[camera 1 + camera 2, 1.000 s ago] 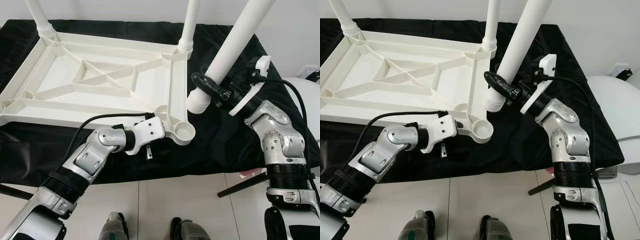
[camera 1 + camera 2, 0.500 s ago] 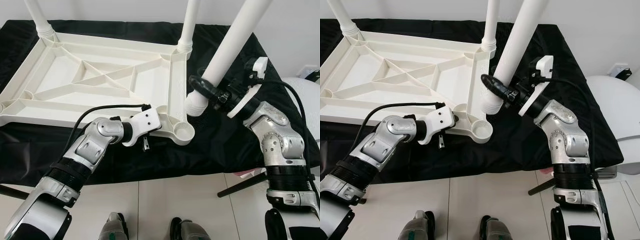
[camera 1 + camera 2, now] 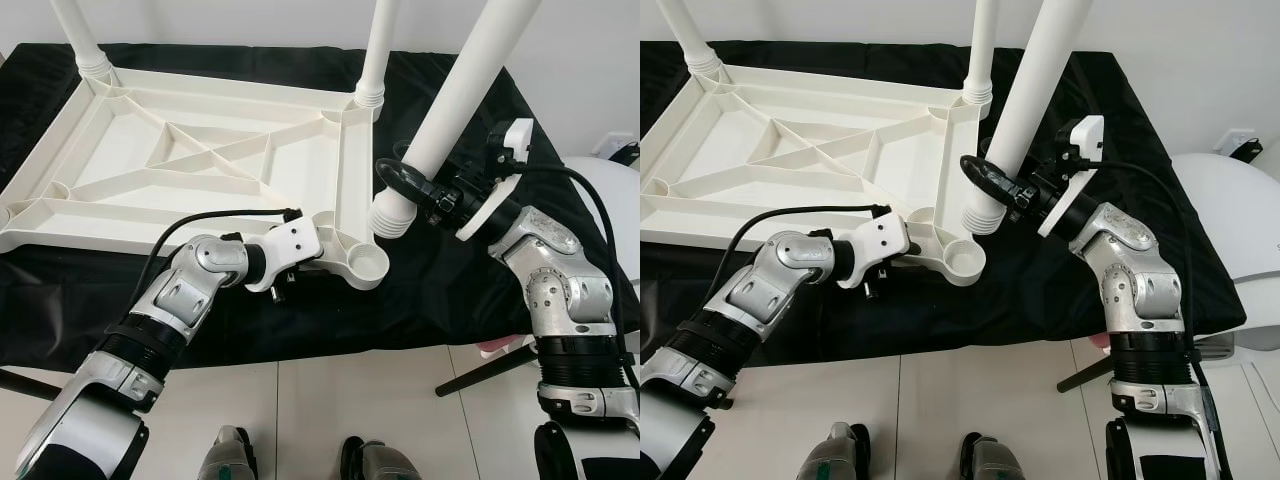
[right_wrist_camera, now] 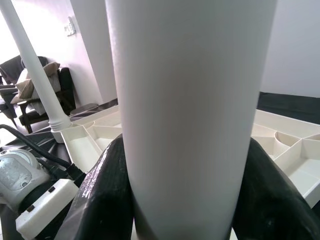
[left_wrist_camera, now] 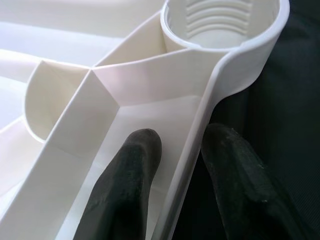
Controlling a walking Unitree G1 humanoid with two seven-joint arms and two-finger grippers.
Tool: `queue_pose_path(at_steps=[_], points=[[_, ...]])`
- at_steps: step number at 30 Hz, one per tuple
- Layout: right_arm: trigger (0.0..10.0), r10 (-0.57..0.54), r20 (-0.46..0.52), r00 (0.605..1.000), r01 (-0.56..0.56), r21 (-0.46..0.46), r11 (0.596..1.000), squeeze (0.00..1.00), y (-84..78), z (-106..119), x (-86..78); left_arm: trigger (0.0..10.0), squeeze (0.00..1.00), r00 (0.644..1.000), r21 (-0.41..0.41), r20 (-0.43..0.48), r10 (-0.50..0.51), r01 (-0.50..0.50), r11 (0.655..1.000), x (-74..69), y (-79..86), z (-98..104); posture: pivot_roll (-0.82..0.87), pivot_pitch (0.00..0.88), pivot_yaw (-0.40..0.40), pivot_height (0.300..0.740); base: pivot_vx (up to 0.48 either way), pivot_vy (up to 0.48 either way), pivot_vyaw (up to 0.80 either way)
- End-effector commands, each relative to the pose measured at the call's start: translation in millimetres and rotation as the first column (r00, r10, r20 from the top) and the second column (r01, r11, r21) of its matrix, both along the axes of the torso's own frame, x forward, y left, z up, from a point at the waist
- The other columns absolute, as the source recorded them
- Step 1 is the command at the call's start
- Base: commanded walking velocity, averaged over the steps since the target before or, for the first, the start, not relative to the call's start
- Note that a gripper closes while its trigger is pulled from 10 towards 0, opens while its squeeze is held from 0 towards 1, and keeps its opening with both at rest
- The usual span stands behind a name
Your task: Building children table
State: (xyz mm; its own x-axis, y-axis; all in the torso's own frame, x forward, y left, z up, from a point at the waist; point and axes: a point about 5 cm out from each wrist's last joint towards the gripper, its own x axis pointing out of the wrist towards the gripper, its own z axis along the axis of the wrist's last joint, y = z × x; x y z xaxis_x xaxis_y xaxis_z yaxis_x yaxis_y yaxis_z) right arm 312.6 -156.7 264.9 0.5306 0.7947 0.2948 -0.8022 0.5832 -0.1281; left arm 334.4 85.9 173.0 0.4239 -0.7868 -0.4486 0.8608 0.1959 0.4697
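We straddle the upturned tabletop (image 3: pixel 215 160) rim beside its empty socket (image 3: pixel 368 263) with our left gripper (image 5: pixel 175 165), fingers open, while our right gripper (image 3: pixel 415 185) clamps the loose leg (image 3: pixel 455 105) just above, ready for seating.

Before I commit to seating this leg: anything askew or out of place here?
The leg held by the right gripper leans, unlike the three upright fitted legs, and its ribbed end hangs beside the empty corner socket, not over it. The left gripper straddles the tabletop rim.
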Motion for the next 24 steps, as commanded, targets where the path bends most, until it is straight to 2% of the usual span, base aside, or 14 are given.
queue_pose_path(at_steps=[1, 4, 5, 9, 10, 11, 12, 16, 17, 18, 24], points=[[10.0, 0.019, 0.015, 1.000, -0.019, -0.002, 1.000, 0.00, 0.2, 3, -5.0, 10.0, 0.00, 0.994, 0.063, -0.016, 0.105, -0.104, 0.993, 3.8, 11.9, -20, 0.07, 0.208, -0.013, 0.740, 0.000, 0.000, 0.00], [10.0, 0.019, 0.015, 1.000, -0.019, -0.002, 1.000, 0.00, 0.1, 3, -5.5, 10.0, 0.00, 0.994, 0.066, -0.014, 0.105, -0.103, 0.992, 4.4, 11.8, -20, 0.07, 0.209, -0.011, 0.740, 0.000, 0.000, 0.00], [10.0, 0.021, 0.014, 1.000, -0.021, -0.004, 1.000, 0.00, 0.0, 2, -6.3, 5.3, 0.00, 0.995, 0.073, -0.010, 0.102, -0.101, 0.992, 4.6, 11.8, -21, 0.07, 0.213, -0.011, 0.740, 0.000, 0.000, 0.00], [10.0, 0.027, 0.010, 1.000, -0.027, -0.008, 1.000, 0.00, 0.4, 2, -7.8, 5.2, 0.00, 0.996, 0.094, -0.004, 0.093, -0.093, 0.991, 4.5, 11.9, -22, 0.07, 0.213, -0.011, 0.740, 0.000, 0.000, 0.00], [10.0, 0.029, 0.008, 1.000, -0.029, -0.009, 1.000, 0.00, 0.8, 1, -8.9, 0.7, 0.00, 0.996, 0.102, -0.004, 0.088, -0.087, 0.991, 3.7, 11.8, -24, 0.07, 0.219, -0.007, 0.740, 0.000, 0.000, 0.00], [10.0, 0.029, 0.008, 1.000, -0.029, -0.009, 1.000, 0.00, 0.8, 1, -8.9, 0.7, 0.00, 0.996, 0.102, -0.004, 0.088, -0.087, 0.991, 3.7, 11.8, -24, 0.07, 0.219, -0.007, 0.740, 0.000, 0.000, 0.00], [10.0, 0.030, 0.007, 1.000, -0.030, -0.009, 0.999, 0.00, 1.2, 1, -9.9, 0.0, 0.00, 0.997, 0.108, -0.004, 0.071, -0.070, 0.992, 2.0, 11.4, -25, 0.07, 0.222, -0.005, 0.740, 0.000, 0.000, 0.00], [10.0, 0.030, 0.002, 1.000, -0.030, -0.009, 1.000, 0.00, 1.4, 0, -11.4, 0.0, 0.00, 0.998, 0.123, -0.003, 0.065, -0.064, 0.990, 0.6, 11.0, -28, 0.07, 0.224, -0.005, 0.740, 0.000, 0.000, 0.00], [10.0, 0.030, -0.002, 1.000, -0.030, -0.009, 1.000, 0.00, 1.3, -1, -12.0, 4.6, 0.00, 0.999, 0.131, 0.000, 0.053, -0.053, 0.990, 0.1, 10.6, -28, 0.07, 0.227, -0.005, 0.740, 0.000, 0.000, 0.00], [10.0, 0.033, -0.008, 0.999, -0.033, -0.011, 0.999, 0.00, 1.6, -2, -13.0, 10.0, 0.00, 0.998, 0.131, 0.000, 0.059, -0.059, 0.990, 1.3, 10.7, -27, 0.07, 0.229, -0.004, 0.740, 0.000, 0.000, 0.00], [10.0, 0.051, -0.041, 0.998, -0.053, -0.038, 0.998, 0.00, 5.8, -14, -16.8, 10.0, 0.00, 0.998, 0.130, 0.018, 0.056, -0.058, 0.990, 5.0, 12.0, -20, 0.07, 0.231, -0.006, 0.740, 0.000, 0.000, 0.00]])
